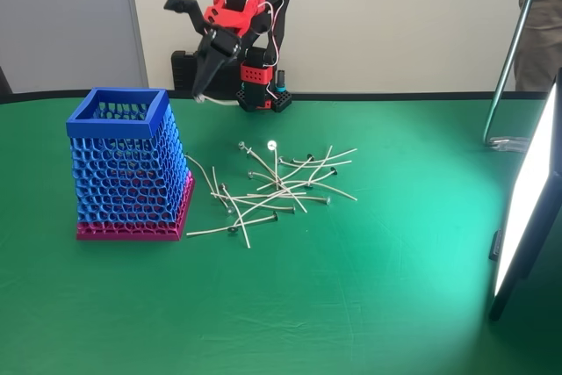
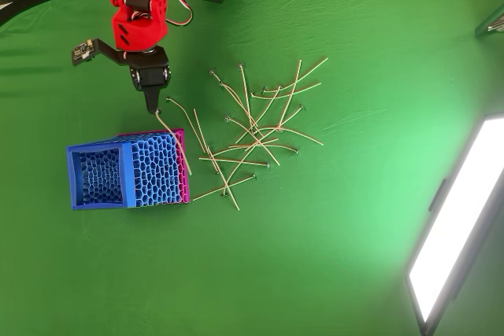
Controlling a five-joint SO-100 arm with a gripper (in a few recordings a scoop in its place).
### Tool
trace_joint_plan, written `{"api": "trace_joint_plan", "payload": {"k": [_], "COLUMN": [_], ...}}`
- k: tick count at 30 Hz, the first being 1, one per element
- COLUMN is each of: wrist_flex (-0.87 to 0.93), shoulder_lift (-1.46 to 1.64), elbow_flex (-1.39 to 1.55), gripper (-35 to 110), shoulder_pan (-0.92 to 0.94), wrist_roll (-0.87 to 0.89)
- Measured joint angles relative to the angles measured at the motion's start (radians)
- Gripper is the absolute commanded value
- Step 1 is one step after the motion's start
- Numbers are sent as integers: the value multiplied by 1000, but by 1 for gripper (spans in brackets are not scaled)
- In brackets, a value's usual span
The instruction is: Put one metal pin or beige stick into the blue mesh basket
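Jaws (image 2: pixel 154 105) pinched on 1 beige stick (image 2: pixel 167 126), up beside blue mesh basket (image 1: pixel 118 111); rest of sticks (image 1: pixel 281 183) piled on counter (image 1: pixel 351 305).

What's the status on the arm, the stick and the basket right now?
Gripper shut on a beige stick, raised beside blue mesh basket. Stick not yet in. Loose pile right of basket, nothing blocking.

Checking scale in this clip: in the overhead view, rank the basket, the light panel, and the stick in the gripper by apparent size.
1. Blue mesh basket.
2. Light panel, cut off by the frame.
3. Stick held by the gripper, clearly smallest.
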Motion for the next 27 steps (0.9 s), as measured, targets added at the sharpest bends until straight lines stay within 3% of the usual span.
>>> {"api": "trace_joint_plan", "payload": {"k": [27], "wrist_flex": [224], "shoulder_lift": [-474], "elbow_flex": [-778], "gripper": [1], "shoulder_pan": [176], "wrist_roll": [245]}}
